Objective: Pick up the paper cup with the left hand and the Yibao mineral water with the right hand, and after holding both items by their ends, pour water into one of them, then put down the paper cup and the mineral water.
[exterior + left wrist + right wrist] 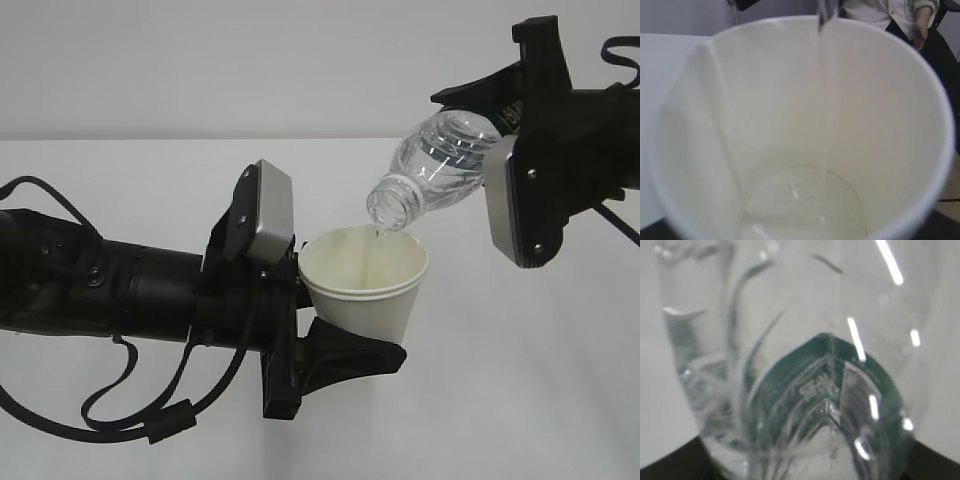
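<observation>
1. The paper cup [365, 285] is sitting upright in mid-air, above the white table [120, 190], with its mouth open to the top. The left wrist view is showing a little clear water [800, 205] lying on the cup's bottom.
2. The Yibao mineral water [435, 165] is hanging tilted up and to the right of the cup, neck lowest and pointing down to the left. Its open mouth is standing just above the cup's far rim, not touching it.
3. A thin stream [378, 240] is running from the bottle mouth down into the cup; in the left wrist view it is showing as a narrow line [822, 90] down the inner wall.
4. The left hand [330, 330] is reaching in from the left, its jaws closed around the cup's lower body; one black finger [350, 355] is lying under and alongside the cup's base.
5. The right hand [500, 120] is coming in from the upper right, clamping the bottle at its base end, near the dark green label [505, 112]. The right wrist view is filled by the bottle's ribbed clear plastic and green band [825, 390].
6. Beyond the cup rim in the left wrist view, a person [890, 15] in light clothing is partly showing at the top right.
</observation>
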Controlling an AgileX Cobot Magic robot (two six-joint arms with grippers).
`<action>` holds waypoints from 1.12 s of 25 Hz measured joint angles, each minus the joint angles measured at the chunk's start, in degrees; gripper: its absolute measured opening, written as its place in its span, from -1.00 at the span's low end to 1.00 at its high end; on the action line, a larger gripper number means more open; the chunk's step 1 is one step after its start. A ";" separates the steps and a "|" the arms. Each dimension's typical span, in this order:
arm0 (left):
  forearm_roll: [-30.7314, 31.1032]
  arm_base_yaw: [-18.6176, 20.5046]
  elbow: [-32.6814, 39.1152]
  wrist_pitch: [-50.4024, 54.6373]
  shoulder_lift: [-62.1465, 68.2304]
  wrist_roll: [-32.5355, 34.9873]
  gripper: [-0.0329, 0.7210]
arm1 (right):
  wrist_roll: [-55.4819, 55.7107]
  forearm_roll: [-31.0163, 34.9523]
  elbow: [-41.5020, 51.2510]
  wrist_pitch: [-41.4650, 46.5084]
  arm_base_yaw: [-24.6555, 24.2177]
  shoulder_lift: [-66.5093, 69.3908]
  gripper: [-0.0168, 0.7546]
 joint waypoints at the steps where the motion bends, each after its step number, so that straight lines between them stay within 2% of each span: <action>1: 0.00 0.00 0.00 0.00 0.00 0.00 0.28 | 0.00 0.00 0.00 0.00 0.00 0.00 0.17; 28: -0.13 0.00 0.00 0.00 0.00 0.31 0.28 | -0.32 -0.04 -0.48 0.00 0.00 0.00 0.17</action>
